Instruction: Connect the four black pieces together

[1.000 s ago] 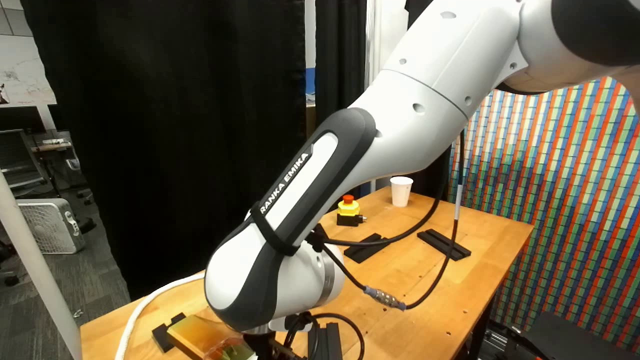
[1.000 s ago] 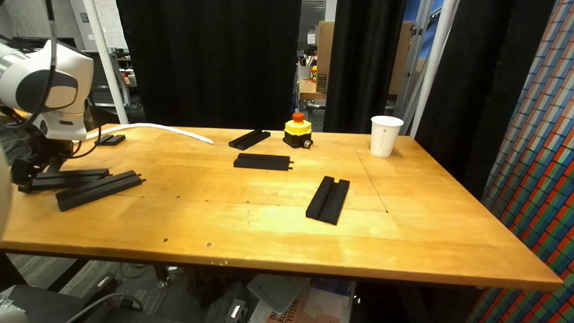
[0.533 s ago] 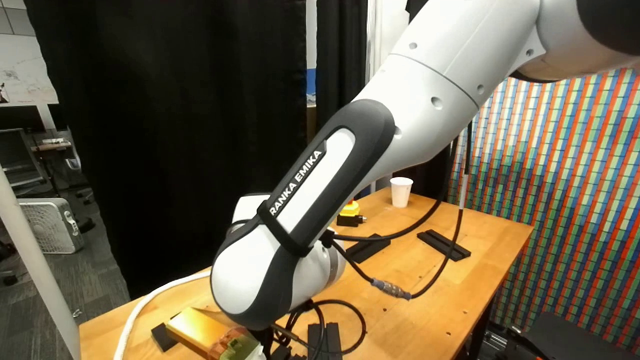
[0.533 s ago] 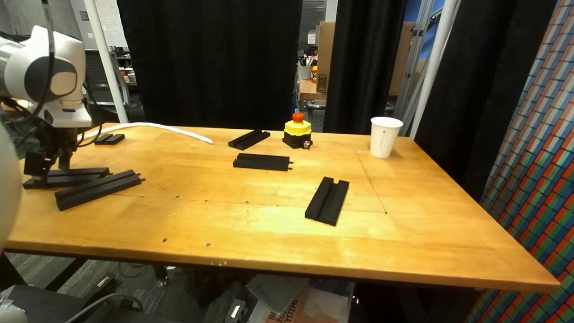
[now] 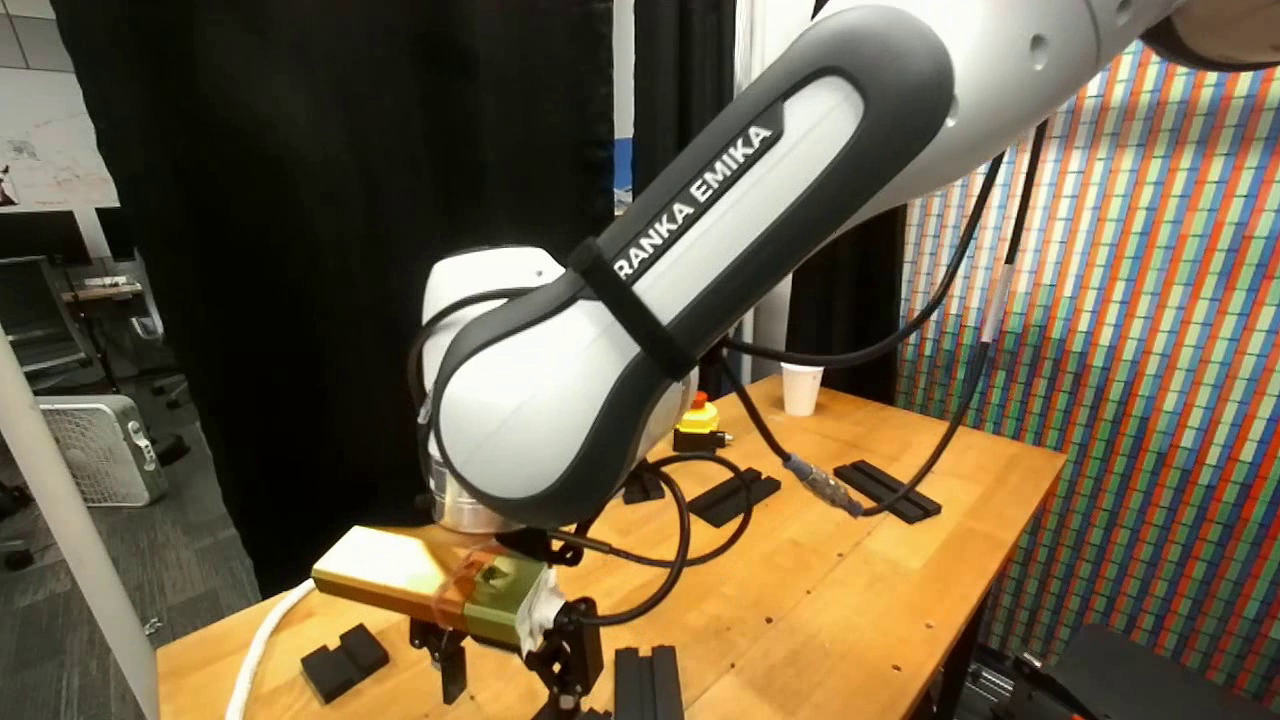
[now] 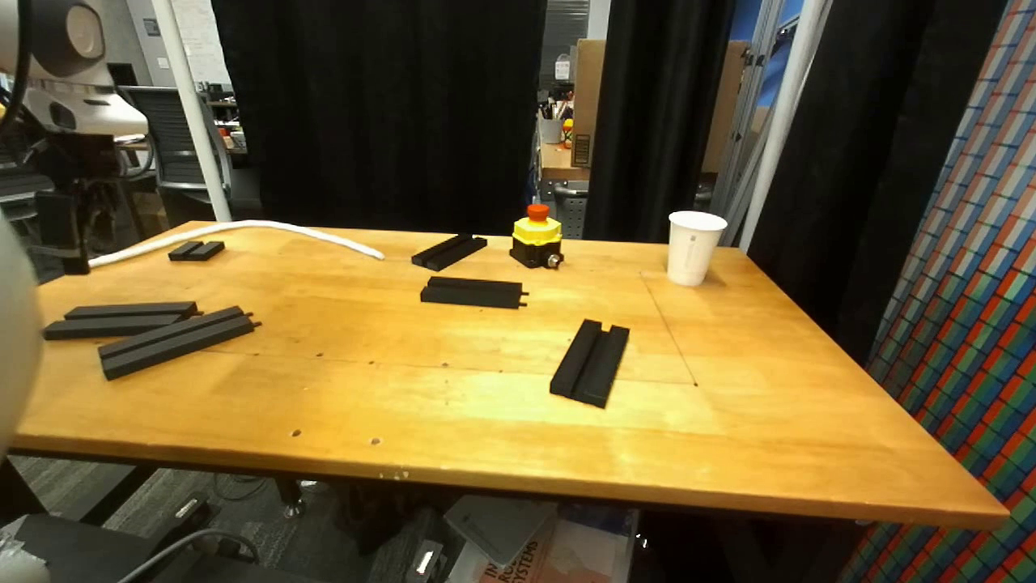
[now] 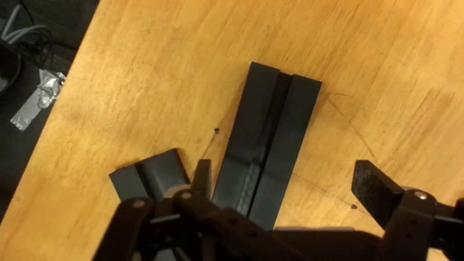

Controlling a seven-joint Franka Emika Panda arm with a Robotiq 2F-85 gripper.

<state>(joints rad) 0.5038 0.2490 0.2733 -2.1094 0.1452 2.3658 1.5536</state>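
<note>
Several flat black bars lie apart on the table. In an exterior view, two overlap in the picture at the left, one behind [image 6: 109,327] and one in front [image 6: 174,343]. Others lie in the middle [image 6: 473,293], farther back [image 6: 449,252] and to the right [image 6: 591,363]. Some of them have short pins at one end. My gripper [image 5: 511,682] is raised above the table. In the wrist view my gripper [image 7: 284,175] is open and empty, fingers wide apart, over a grooved black bar [image 7: 270,137]. A second bar [image 7: 150,175] shows partly at lower left, the rest hidden by the gripper.
A small black block [image 5: 345,663] lies near a white cable [image 5: 262,645]. A red button on a yellow base [image 6: 537,235] and a white paper cup [image 6: 696,247] stand at the back. A loose black cable [image 5: 735,540] hangs from the arm.
My gripper has risen from beside the left bars to well above the table. The arm's wrist has lifted and turned. The bars look unmoved.
</note>
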